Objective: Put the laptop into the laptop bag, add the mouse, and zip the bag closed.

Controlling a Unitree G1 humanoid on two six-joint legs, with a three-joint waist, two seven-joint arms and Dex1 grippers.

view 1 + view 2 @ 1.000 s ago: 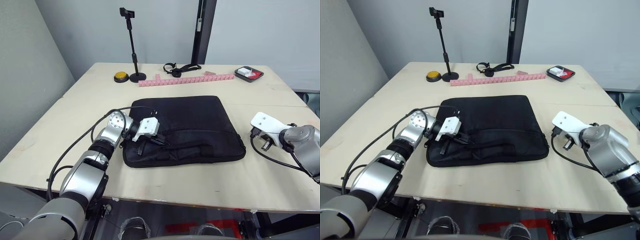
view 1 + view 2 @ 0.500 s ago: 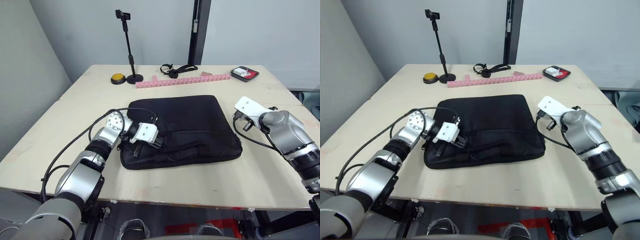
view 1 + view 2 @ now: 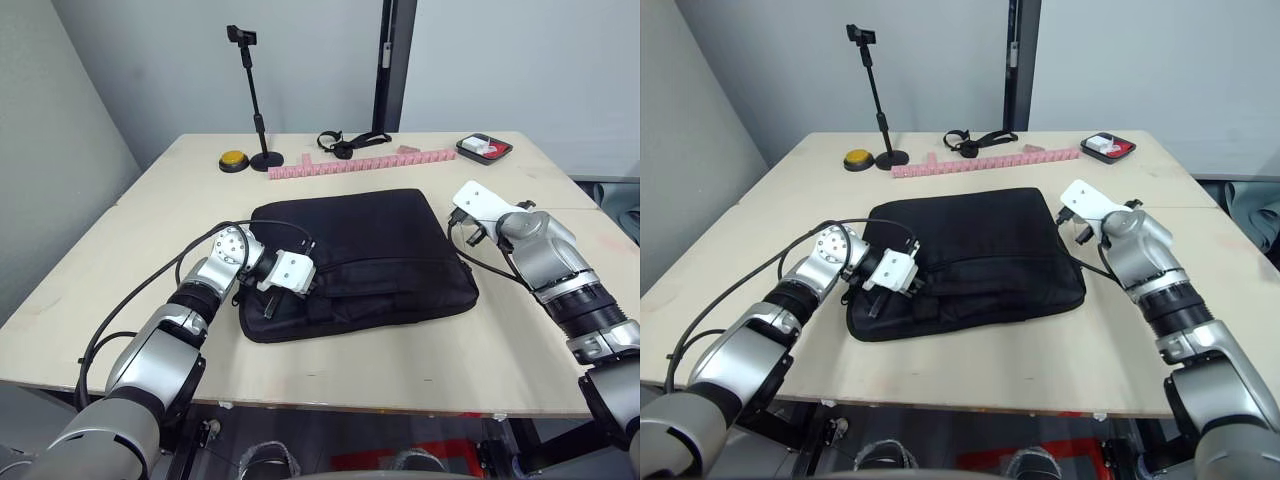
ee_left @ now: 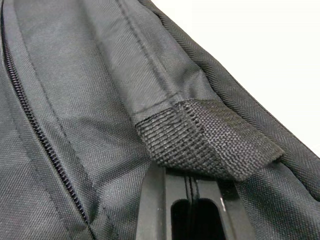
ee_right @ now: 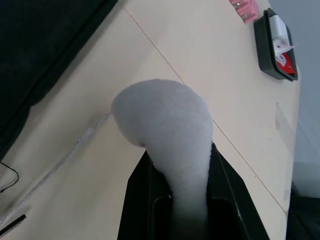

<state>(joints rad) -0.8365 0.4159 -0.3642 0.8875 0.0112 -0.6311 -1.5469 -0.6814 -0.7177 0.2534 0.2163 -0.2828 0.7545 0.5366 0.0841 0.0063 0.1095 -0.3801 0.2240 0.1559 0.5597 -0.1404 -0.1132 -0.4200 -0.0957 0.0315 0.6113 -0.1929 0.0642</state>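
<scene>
The black laptop bag [image 3: 360,245] lies flat in the middle of the table. My left gripper [image 3: 318,284] is at the bag's front left edge. In the left wrist view its fingers [image 4: 155,200] sit tight together, tips tucked under a woven strap end [image 4: 205,142] beside the zipper [image 4: 40,135]. My right gripper [image 3: 468,228] hovers at the bag's right edge, shut on the white mouse [image 5: 167,125], which bulges out past the fingertips. The laptop is out of view.
Along the table's back stand a phone stand [image 3: 262,100], a yellow button [image 3: 234,159], a pink strip [image 3: 365,162], a black strap [image 3: 350,140] and a dark tray [image 3: 484,148]. A seam in the tabletop [image 3: 590,210] runs right of the bag.
My right arm has swung in from the table's right side to the bag's right edge, carrying the mouse. The left gripper has stayed on the bag's front edge. The camera has shifted.
</scene>
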